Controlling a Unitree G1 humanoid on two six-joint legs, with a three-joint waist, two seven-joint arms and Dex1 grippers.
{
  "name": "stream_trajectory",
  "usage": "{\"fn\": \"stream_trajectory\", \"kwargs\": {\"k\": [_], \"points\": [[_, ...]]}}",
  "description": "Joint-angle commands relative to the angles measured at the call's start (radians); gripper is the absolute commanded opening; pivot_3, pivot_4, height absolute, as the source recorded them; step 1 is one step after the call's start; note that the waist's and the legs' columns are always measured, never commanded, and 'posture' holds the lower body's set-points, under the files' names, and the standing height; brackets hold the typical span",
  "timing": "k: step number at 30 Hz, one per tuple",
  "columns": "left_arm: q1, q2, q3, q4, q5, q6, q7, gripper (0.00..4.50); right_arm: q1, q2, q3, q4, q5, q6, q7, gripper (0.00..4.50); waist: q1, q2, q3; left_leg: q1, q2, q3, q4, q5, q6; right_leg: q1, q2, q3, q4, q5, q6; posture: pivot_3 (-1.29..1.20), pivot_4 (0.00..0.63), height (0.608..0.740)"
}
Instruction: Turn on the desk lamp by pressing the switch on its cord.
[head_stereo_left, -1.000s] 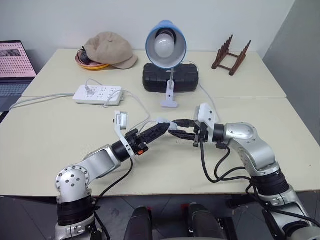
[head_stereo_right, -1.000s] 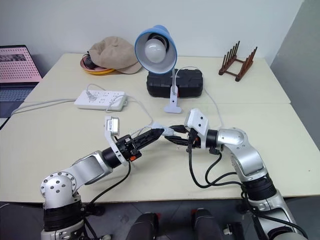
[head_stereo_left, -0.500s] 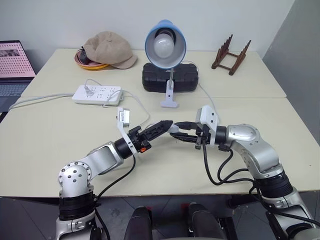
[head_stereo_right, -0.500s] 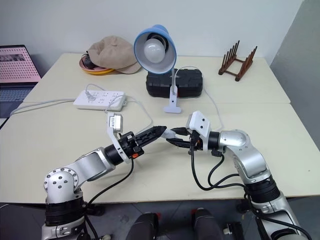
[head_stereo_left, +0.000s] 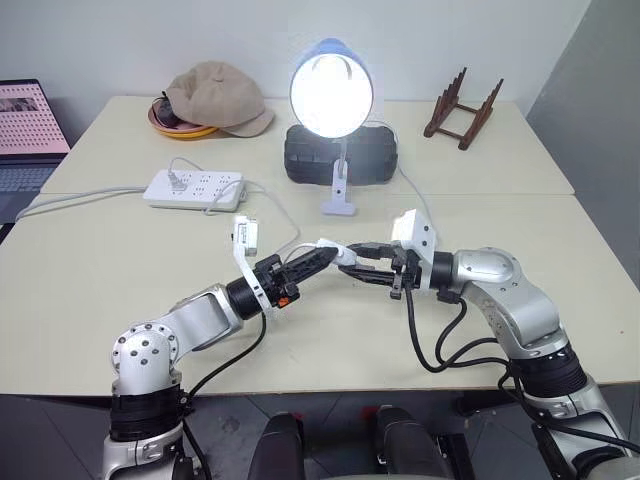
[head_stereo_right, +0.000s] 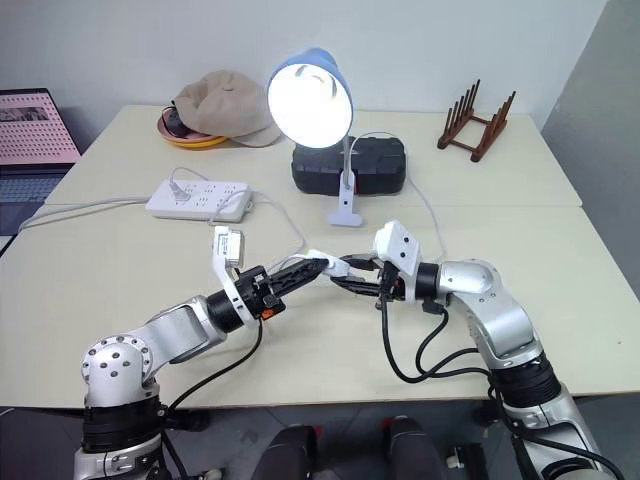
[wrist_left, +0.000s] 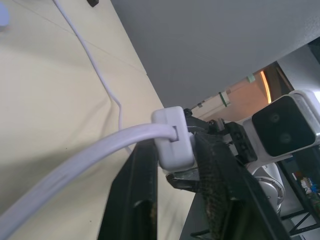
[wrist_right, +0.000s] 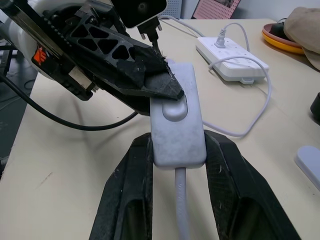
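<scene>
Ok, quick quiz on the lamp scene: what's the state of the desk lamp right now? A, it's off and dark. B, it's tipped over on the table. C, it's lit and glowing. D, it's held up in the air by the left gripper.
C: the desk lamp stands upright with its bulb glowing bright, while the right gripper clamps the switch and the left gripper pinches its rocker.
</scene>
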Motion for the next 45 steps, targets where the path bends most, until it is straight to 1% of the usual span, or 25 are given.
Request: {"fn": "stream_trajectory", "kwargs": {"k": [1,6,9,11,13,14,15,18,20,23,25,27,28,29,30,31,34,36,38,40,43,44,45], "points": [[-0.002,0.007,-0.018,-0.032,-0.035,-0.007,0.001,0.5,-0.011,0.003,-0.003,-0.046,0.018,-0.018,0.005,1.06,0.0,0.0,0.0,0.0,0.0,0.0,0.0,0.0,0.0,0.0,0.0,0.0,0.0,0.0,0.0,0.0,0.15,0.74],[-0.004,0.016,-0.019,-0.029,-0.046,-0.017,0.013,0.5,-0.017,0.007,-0.004,-0.039,0.019,-0.023,0.006,1.06,0.0,0.0,0.0,0.0,0.0,0.0,0.0,0.0,0.0,0.0,0.0,0.0,0.0,0.0,0.0,0.0,0.15,0.74],[-0.003,0.031,-0.025,-0.042,0.01,-0.03,0.022,0.5,-0.015,0.006,-0.003,-0.032,0.015,-0.03,0.007,1.06,0.0,0.0,0.0,0.0,0.0,0.0,0.0,0.0,0.0,0.0,0.0,0.0,-0.001,0.0,0.0,0.0,0.15,0.74],[0.001,0.029,-0.019,-0.039,0.008,-0.043,0.008,0.5,-0.017,0.006,-0.001,-0.021,0.007,-0.037,0.006,1.06,0.0,0.0,0.0,0.0,0.0,0.0,0.0,0.0,0.0,0.0,0.0,0.0,-0.001,0.0,0.0,0.0,0.15,0.74],[0.008,0.035,-0.009,-0.041,-0.013,-0.048,-0.009,1.2,-0.021,0.01,-0.001,-0.006,0.001,-0.044,0.004,1.06,0.0,0.0,0.0,0.0,0.0,0.0,0.0,0.0,0.0,0.0,0.0,0.0,-0.001,0.0,-0.001,0.0,0.15,0.74],[0.015,0.046,-0.004,-0.051,-0.026,-0.044,-0.008,1.26,-0.028,0.018,-0.003,0.014,0.001,-0.046,0.001,1.06,0.0,0.0,0.0,0.0,0.0,0.0,0.0,0.0,0.0,0.0,0.0,0.0,-0.001,0.0,-0.001,0.0,0.15,0.74],[0.025,0.058,0.004,-0.062,-0.041,-0.04,-0.004,1.55,-0.038,0.027,-0.005,0.04,-0.001,-0.052,-0.002,1.06,-0.001,0.0,0.0,0.0,0.0,0.0,-0.001,0.0,0.0,0.0,0.0,0.0,-0.001,0.0,-0.001,0.0,0.15,0.74],[0.054,0.089,0.012,-0.084,-0.068,-0.037,0.003,2.09,-0.055,0.043,-0.009,0.092,-0.006,-0.066,-0.004,1.06,-0.006,0.0,0.0,-0.001,0.0,0.0,-0.001,0.0,0.0,-0.001,0.0,0.0,-0.002,0.0,-0.001,0.0,0.15,0.74],[0.104,0.137,0.024,-0.114,-0.075,-0.022,-0.005,2.51,-0.067,0.059,-0.012,0.156,-0.01,-0.083,-0.008,1.06,-0.007,0.0,0.0,-0.001,0.0,0.0,-0.001,0.0,0.0,-0.001,0.0,0.0,-0.002,0.0,-0.001,0.0,0.15,0.74],[0.18,0.29,0.104,-0.177,-0.072,0.008,-0.072,3.06,-0.108,0.068,0.006,0.32,-0.066,-0.159,-0.002,1.06,-0.017,0.0,0.001,-0.001,0.001,0.0,-0.003,0.0,0.0,-0.001,0.0,0.0,-0.004,-0.001,-0.001,0.0,0.15,0.74],[0.187,0.386,0.135,-0.212,-0.009,0.002,-0.138,3.45,-0.137,0.063,0.036,0.413,-0.127,-0.22,-0.006,1.06,-0.021,-0.001,0.001,-0.001,0.001,0.0,-0.004,0.0,0.0,-0.001,0.0,0.0,-0.007,-0.002,-0.003,0.0,0.15,0.74],[0.173,0.446,0.149,-0.225,0.023,-0.015,-0.179,3.77,-0.155,0.069,0.049,0.476,-0.155,-0.258,0.0,1.06,-0.017,0.0,0.001,-0.002,0.001,0.001,-0.004,0.0,0.0,-0.001,0.0,0.0,-0.008,-0.002,-0.004,0.0,0.15,0.74],[0.165,0.496,0.144,-0.246,0.083,-0.028,-0.225,4.03,-0.17,0.073,0.057,0.514,-0.174,-0.268,-0.004,1.06,-0.017,0.0,0.001,-0.002,0.0,0.001,-0.004,0.0,0.0,-0.001,-0.001,0.0,-0.01,-0.002,-0.004,0.0,0.15,0.74],[0.17,0.584,0.121,-0.287,0.202,-0.067,-0.305,4.14,-0.189,0.08,0.069,0.561,-0.194,-0.278,-0.003,1.06,-0.017,0.0,0.002,-0.003,0.0,0.001,-0.004,0.0,0.0,-0.001,-0.001,0.0,-0.01,-0.002,-0.004,0.0,0.15,0.74],[0.173,0.654,0.097,-0.314,0.306,-0.107,-0.373,4.34,-0.208,0.085,0.086,0.608,-0.221,-0.275,-0.008,1.06,-0.018,-0.001,0.002,-0.005,0.0,0.001,-0.004,0.0,0.0,-0.002,-0.001,0.0,-0.011,-0.002,-0.003,0.0,0.15,0.74],[0.175,0.698,0.078,-0.326,0.386,-0.148,-0.423,4.48,-0.221,0.089,0.098,0.642,-0.242,-0.289,-0.01,1.06,-0.019,-0.001,0.002,-0.007,0.0,0.001,-0.004,0.0,-0.001,-0.004,-0.001,0.0,-0.011,-0.002,-0.003,0.0,0.15,0.74],[0.171,0.758,0.017,-0.316,0.554,-0.267,-0.521,4.48,-0.229,0.083,0.125,0.698,-0.27,-0.32,0.039,1.06,-0.016,0.002,0.002,-0.008,-0.001,0.004,-0.006,-0.001,-0.002,-0.006,-0.003,0.0,-0.013,-0.001,-0.003,0.0,0.15,0.74],[0.171,0.768,-0.016,-0.301,0.644,-0.327,-0.567,4.48,-0.228,0.082,0.125,0.718,-0.276,-0.337,0.049,1.06,-0.017,0.002,0.002,-0.008,0.0,0.003,-0.007,-0.002,-0.003,-0.006,-0.003,0.0,-0.013,-0.001,-0.002,0.0,0.15,0.74],[0.151,0.759,-0.039,-0.27,0.703,-0.365,-0.591,4.5,-0.224,0.08,0.106,0.699,-0.26,-0.323,0.057,1.77,-0.018,0.002,0.002,-0.009,0.0,0.003,-0.007,-0.003,-0.004,-0.006,-0.002,0.0,-0.013,0.0,0.0,0.0,0.15,0.74],[0.095,0.746,-0.045,-0.213,0.717,-0.367,-0.613,4.5,-0.2,0.044,0.074,0.607,-0.221,-0.276,0.093,2.07,-0.016,0.002,0.002,-0.009,0.0,0.003,-0.009,-0.003,-0.004,-0.007,-0.002,-0.001,-0.013,0.0,0.0,0.0,0.15,0.74],[0.06,0.746,-0.041,-0.163,0.729,-0.37,-0.663,4.5,-0.165,-0.016,0.046,0.491,-0.179,-0.219,0.14,2.78,-0.007,0.002,0.003,-0.011,0.0,0.003,-0.009,-0.003,-0.004,-0.009,-0.002,-0.001,-0.012,0.0,0.001,0.0,0.15,0.74],[0.046,0.748,-0.041,-0.133,0.736,-0.369,-0.681,4.5,-0.148,-0.05,0.029,0.435,-0.16,-0.184,0.156,3.09,-0.007,0.002,0.003,-0.011,0.0,0.003,-0.009,-0.003,-0.004,-0.009,-0.002,-0.001,-0.012,0.0,0.001,0.0,0.15,0.74],[0.031,0.75,-0.041,-0.106,0.743,-0.368,-0.701,4.5,-0.129,-0.085,0.011,0.377,-0.139,-0.149,0.172,3.28,-0.007,0.002,0.003,-0.011,0.0,0.004,-0.009,-0.003,-0.004,-0.01,-0.002,0.0,-0.012,0.0,0.001,0.0,0.15,0.74]]}}
